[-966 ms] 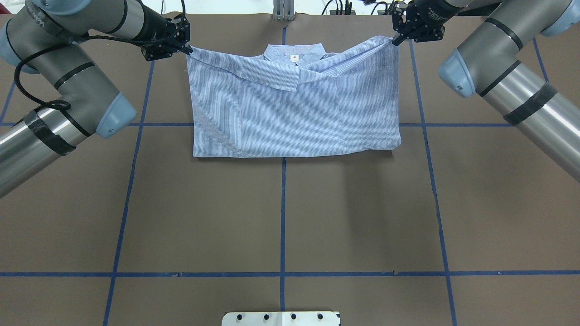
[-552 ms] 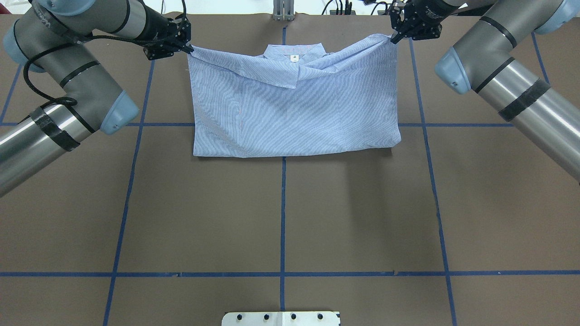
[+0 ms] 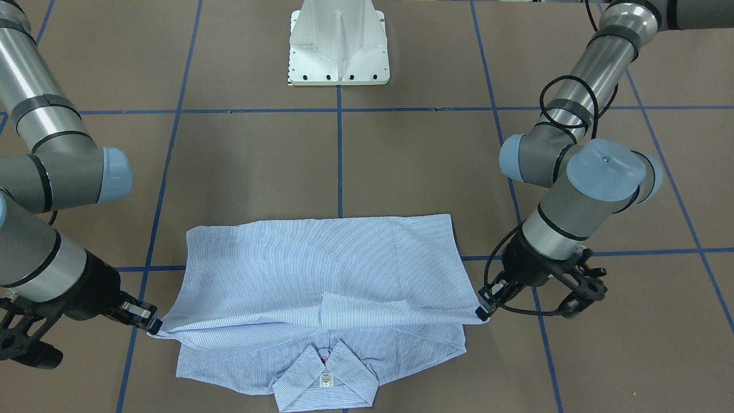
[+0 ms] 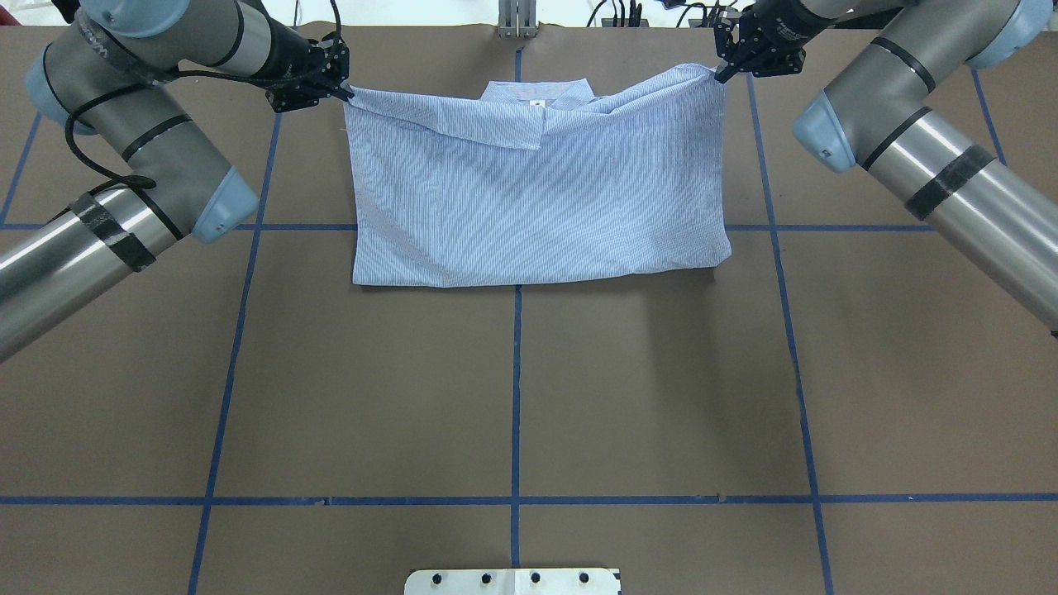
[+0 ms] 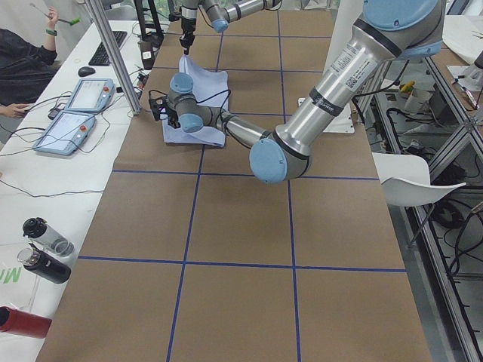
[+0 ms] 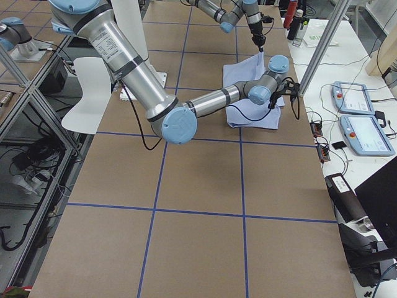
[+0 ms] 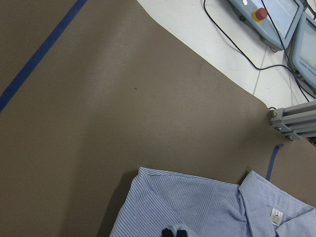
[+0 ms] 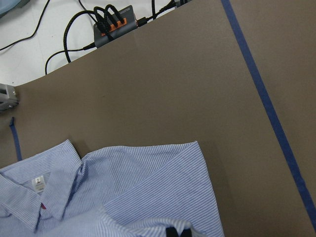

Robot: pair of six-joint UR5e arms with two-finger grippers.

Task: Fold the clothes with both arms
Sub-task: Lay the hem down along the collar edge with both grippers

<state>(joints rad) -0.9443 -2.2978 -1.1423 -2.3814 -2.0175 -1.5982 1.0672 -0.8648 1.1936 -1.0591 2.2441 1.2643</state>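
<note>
**A:** What sits nearest the robot?

**B:** The white base plate (image 4: 512,581). After that comes a wide stretch of brown table (image 4: 661,397) crossed by blue tape lines (image 4: 516,388).

**A:** And the shirt?

**B:** The shirt (image 4: 537,198) lies in the far half of the table, centred on the middle tape line and folded into a broad rectangle. Its near edge is a smooth fold lying flat, a little on the robot's side of the far cross line.

**A:** Where are the grippers?

**B:** At the two far corners of the top layer. The left gripper (image 4: 345,91) is pinched tight on the corner at the robot's left, and the right gripper (image 4: 719,77) is pinched the same way on the other corner. Each wrist camera shows black fingertips (image 7: 169,232) clamped over striped cloth.

**A:** Is that layer down?

**B:** Not fully. From the front camera it hangs taut between the two grips, raised a little above the layer beneath, with a flap of its edge turned over near the middle.

**A:** The arms?

**B:** The left arm (image 4: 140,132) and right arm (image 4: 901,107) reach in from either side, with their elbows outside the shirt.

**A:** What's past the held edge?

**B:** The collar (image 4: 537,89), flat on the table with its white neck label (image 3: 326,380) showing. Beyond the table's far edge there is a metal post (image 4: 516,21) and a bunch of cables (image 4: 620,12)
</note>
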